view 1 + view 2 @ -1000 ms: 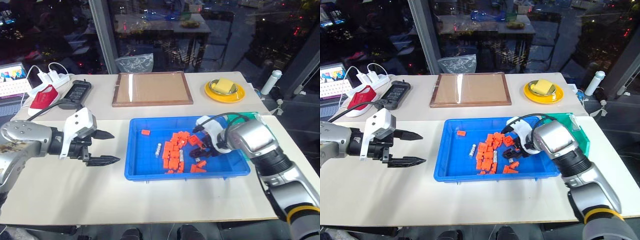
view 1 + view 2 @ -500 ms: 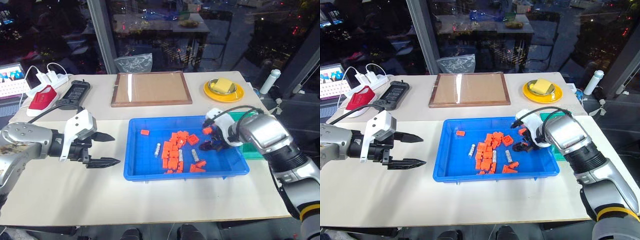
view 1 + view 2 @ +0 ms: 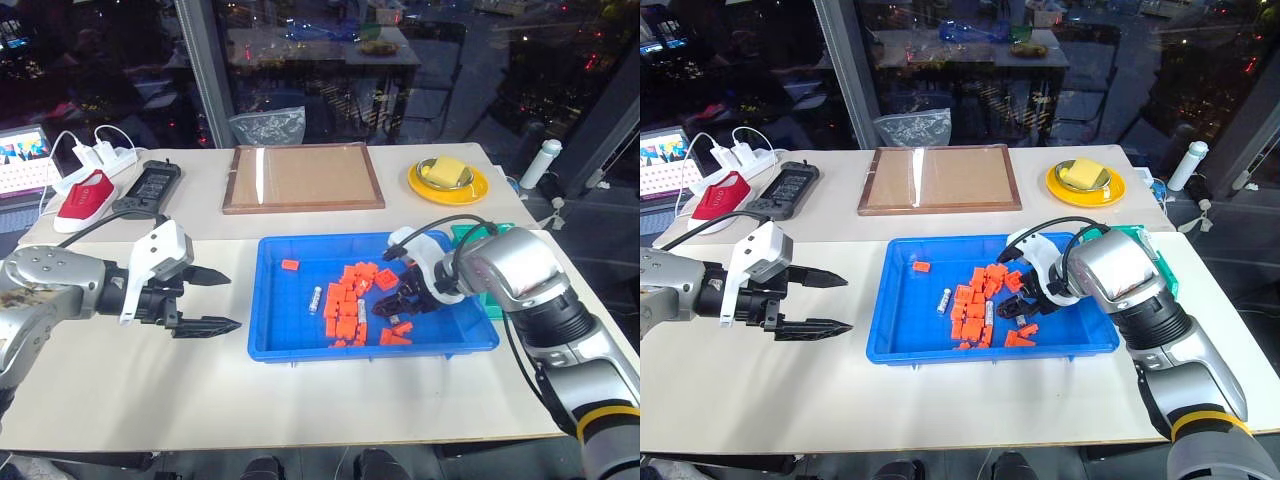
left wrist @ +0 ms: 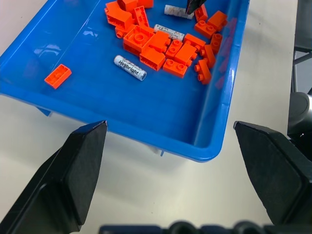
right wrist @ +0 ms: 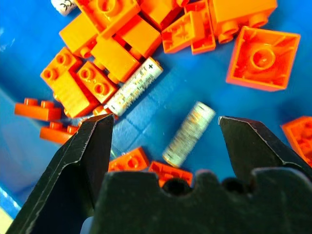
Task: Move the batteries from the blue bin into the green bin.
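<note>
Because the right pincer (image 5: 165,146) hangs wide open and empty over a small silvery-grey cylindrical battery (image 5: 188,134) at the frame's centre, crowded by orange plastic toy bricks (image 5: 97,63) in the shallow bright-blue plastic bin (image 3: 272,345), it risks pinching a brick too.

Office or lab: laptop (image 3: 22,160), power strip (image 3: 100,157), night-dark windows (image 3: 330,60).

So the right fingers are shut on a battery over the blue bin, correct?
Not quite. The right gripper is over the blue bin, but its fingers stand open with a battery lying loose between them, as the right wrist view shows.
</note>
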You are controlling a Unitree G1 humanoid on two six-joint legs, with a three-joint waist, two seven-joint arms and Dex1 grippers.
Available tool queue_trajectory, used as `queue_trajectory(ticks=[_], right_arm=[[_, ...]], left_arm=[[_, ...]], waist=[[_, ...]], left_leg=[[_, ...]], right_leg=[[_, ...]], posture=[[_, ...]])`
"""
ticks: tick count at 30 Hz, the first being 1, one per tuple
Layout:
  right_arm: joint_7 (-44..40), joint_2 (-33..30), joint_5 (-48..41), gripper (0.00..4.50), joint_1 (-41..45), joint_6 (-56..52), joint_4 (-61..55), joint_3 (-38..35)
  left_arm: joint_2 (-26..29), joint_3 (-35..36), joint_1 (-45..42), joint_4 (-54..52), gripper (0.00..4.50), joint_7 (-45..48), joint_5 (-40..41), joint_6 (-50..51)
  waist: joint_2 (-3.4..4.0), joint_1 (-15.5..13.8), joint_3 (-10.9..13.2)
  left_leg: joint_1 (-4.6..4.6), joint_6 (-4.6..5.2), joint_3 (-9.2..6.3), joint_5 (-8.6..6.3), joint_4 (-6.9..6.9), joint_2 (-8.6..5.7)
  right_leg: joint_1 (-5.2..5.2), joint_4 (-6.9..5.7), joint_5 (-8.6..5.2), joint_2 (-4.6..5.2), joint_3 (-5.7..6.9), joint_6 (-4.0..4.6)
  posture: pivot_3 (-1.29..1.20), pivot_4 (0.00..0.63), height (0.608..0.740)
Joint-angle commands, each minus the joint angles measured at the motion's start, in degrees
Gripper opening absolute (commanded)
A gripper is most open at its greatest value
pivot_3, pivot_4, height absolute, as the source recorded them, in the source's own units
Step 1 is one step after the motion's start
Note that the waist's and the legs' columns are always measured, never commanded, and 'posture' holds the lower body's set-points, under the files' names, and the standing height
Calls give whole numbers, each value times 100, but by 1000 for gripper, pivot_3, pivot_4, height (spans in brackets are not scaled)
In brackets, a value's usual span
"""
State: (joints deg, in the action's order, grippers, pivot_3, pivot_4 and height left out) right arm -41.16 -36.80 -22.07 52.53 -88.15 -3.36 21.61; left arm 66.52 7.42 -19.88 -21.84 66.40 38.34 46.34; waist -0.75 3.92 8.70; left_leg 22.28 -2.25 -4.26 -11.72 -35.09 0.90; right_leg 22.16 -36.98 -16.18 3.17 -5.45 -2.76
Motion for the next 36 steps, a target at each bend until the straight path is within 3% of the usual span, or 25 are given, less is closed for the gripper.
queue_trajectory(ticks=[1, 7, 8, 10, 17, 19, 22, 25, 30, 36], right_arm=[[212, 9, 132, 4014, -44, 172, 177, 28], [404, 81, 229, 4014, -106, 378, 352, 152], [424, 93, 232, 3511, -116, 402, 359, 163], [457, 109, 229, 2989, -137, 440, 352, 188], [201, -307, 397, 550, -216, 1112, -21, 697], [143, -351, 356, 289, -172, 1145, -93, 608], [-7, -482, 284, 288, -36, 1212, -229, 407], [-442, -722, 17, 288, -2, 1790, -491, -244], [-1344, -1886, -131, 288, 156, 2731, -433, -1264], [-1348, -2784, 686, 288, 138, 3398, 824, -1228]], left_arm=[[56, 167, -16, -121, 4500, 24, 39, -35], [48, 267, -38, -170, 4500, 15, 179, 38], [56, 265, -36, -172, 4500, 7, 181, 35], [65, 259, -37, -167, 4500, -2, 187, 27], [48, 163, -103, -87, 4500, 12, 143, -13], [44, 143, -113, -75, 4500, 22, 136, -18], [26, 91, -167, -31, 4500, 36, 121, -31], [-107, 75, -371, -14, 4500, 28, 232, -33], [-445, 155, -1096, -108, 4500, -105, 876, 400], [-578, -96, -1436, -72, 4500, -159, 834, 440]], waist=[[0, -5, 0], [0, 2, 0], [0, 9, 0], [0, 14, 0], [0, -1, 0], [0, 1, 0], [0, 0, 0], [-1, -3, 2], [-3, -89, 4], [-5, -105, 3]], left_leg=[[0, 0, 0, 0, 0, 0], [0, 0, 0, 0, 0, -1], [-2, 0, 0, 0, 0, 1], [-3, 0, 0, 0, 1, 2], [-2, 0, 1, 0, 1, 1], [-1, 0, 1, 0, 0, 0], [0, 0, 1, 0, 1, 1], [2, 0, 1, 0, 1, 0], [8, 0, -2, 0, -3, -5], [-2, 1, 6, -1, 2, -2]], right_leg=[[0, 0, 0, 0, 0, 0], [0, 1, 0, 1, 0, 0], [0, 1, 0, 0, 0, 0], [0, -1, 0, -2, 0, 0], [-1, 1, 0, -1, -1, -1], [-2, 4, -1, 0, 0, -1], [0, 3, 0, -1, 0, -1], [1, 3, 0, 0, 0, -1], [-5, 13, -3, 4, 4, -5], [-8, 18, -3, 5, 1, -5]], posture=[[0, 150, 740], [0, 150, 740], [0, 150, 740], [0, 150, 740], [0, 150, 740], [0, 150, 740], [0, 150, 740], [0, 150, 740], [0, 150, 740], [0, 150, 740]])
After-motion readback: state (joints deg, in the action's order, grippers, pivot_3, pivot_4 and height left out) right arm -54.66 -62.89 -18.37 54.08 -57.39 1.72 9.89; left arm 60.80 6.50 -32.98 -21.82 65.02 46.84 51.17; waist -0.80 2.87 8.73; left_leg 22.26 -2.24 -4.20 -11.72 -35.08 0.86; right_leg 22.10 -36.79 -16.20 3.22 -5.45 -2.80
